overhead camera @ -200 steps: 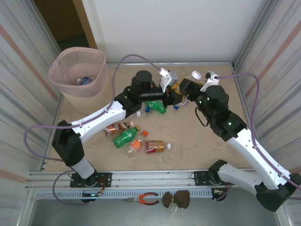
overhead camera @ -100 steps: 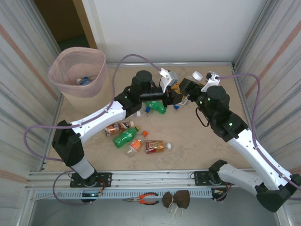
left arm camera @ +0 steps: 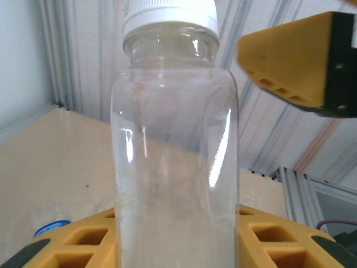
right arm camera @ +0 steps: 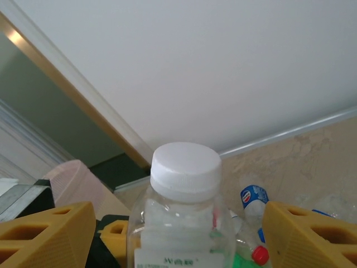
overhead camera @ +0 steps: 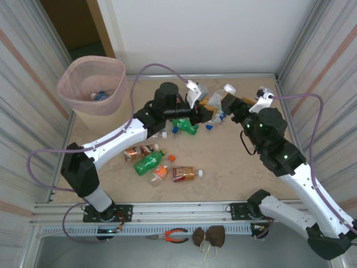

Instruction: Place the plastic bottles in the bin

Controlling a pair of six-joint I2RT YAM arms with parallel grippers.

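Note:
A clear plastic bottle (left arm camera: 175, 162) with a white cap stands upright between the yellow fingers (left arm camera: 268, 237) of my left gripper (left arm camera: 175, 237), which is shut on its lower body. From above, this bottle (overhead camera: 216, 103) is held over the back middle of the table. My right gripper (right arm camera: 178, 234) is open, its fingers (right arm camera: 44, 234) well clear of the bottle (right arm camera: 181, 223) on both sides. The right gripper (overhead camera: 231, 106) sits just right of the bottle. The beige bin (overhead camera: 92, 89) with its pink liner stands at the back left, with bottles lying inside.
Several bottles lie on the table: a green one (overhead camera: 184, 125) under the grippers, an amber one (overhead camera: 139, 152), another green one (overhead camera: 149, 163), a small orange one (overhead camera: 160, 173) and a red-labelled one (overhead camera: 184, 174). Striped walls close in both sides.
My right gripper has opened off the clear bottle and drawn back to the right. The left gripper keeps hold of the bottle in about the same place.

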